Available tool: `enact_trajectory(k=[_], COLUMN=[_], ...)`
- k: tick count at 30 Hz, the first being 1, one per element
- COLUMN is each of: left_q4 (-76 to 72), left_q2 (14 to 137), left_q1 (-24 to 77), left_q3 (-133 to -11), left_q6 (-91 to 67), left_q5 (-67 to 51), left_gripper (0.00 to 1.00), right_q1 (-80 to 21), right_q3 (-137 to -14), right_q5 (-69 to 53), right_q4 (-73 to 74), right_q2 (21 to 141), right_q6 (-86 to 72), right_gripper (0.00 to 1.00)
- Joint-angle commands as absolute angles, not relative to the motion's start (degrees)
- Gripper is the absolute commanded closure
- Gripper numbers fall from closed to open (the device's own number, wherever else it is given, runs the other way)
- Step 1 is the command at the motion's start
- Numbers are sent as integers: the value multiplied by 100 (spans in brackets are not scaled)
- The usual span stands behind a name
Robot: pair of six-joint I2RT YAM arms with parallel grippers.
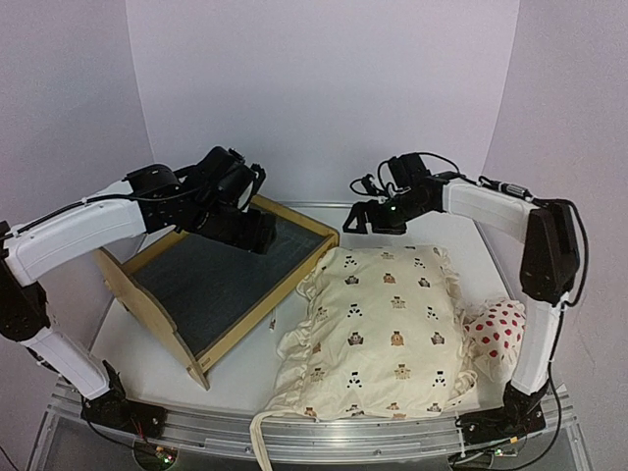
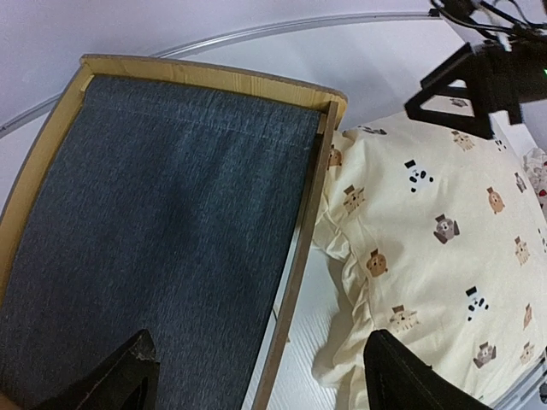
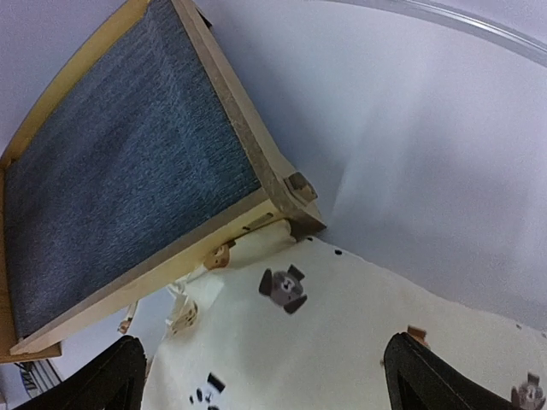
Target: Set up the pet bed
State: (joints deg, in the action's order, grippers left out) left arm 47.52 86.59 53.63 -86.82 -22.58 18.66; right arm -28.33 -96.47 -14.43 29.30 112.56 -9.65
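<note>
The pet bed (image 1: 221, 280) is a light plywood frame with a dark grey base, lying at an angle on the left of the table. It also shows in the left wrist view (image 2: 171, 213) and the right wrist view (image 3: 128, 171). My left gripper (image 1: 255, 235) hovers open and empty over the bed's far right rail (image 2: 299, 256). My right gripper (image 1: 365, 218) is open and empty above the far edge of the cream animal-print cushion (image 1: 392, 324), near the bed's far corner (image 3: 295, 201). The cushion's left ruffle touches the bed's right rail.
A small white red-dotted pillow (image 1: 496, 329) lies at the right, against the cushion and the right arm's base. A cushion tie (image 1: 260, 442) hangs over the table's front edge. White walls close in the back and both sides.
</note>
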Motion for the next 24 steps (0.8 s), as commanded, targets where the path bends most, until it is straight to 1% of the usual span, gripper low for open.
enact_trajectory(k=[1, 5, 8, 11, 15, 19, 24], left_q4=[5846, 6065, 6109, 6068, 5973, 5901, 5830], left_q2=[7986, 7595, 7375, 7198, 7025, 6984, 6931], left_q1=[5508, 5553, 5558, 5563, 5560, 5563, 5562], left_q3=[-8546, -8266, -7998, -7801, -7595, -7467, -7363], left_q6=[-3140, -3475, -3593, -3676, -3699, -3670, -3709], left_q5=[2197, 2236, 2283, 2242, 2208, 2303, 2412], left_gripper=[19, 20, 21, 22, 23, 24, 26], right_q1=[-3033, -3256, -3385, -3420, -3420, -3421, -3412], right_q3=[-10739, -11517, -12069, -12594, -13272, -13694, -13578], right_q5=[-1600, -1317, -890, -468, -211, -126, 24], right_q4=[2876, 2874, 2871, 2830, 2729, 2565, 2255], right_q2=[12134, 12908, 13381, 13875, 14455, 14864, 15005], right_q6=[-313, 187, 479, 632, 712, 671, 650], right_gripper=[2, 2, 5, 10, 20, 35, 69])
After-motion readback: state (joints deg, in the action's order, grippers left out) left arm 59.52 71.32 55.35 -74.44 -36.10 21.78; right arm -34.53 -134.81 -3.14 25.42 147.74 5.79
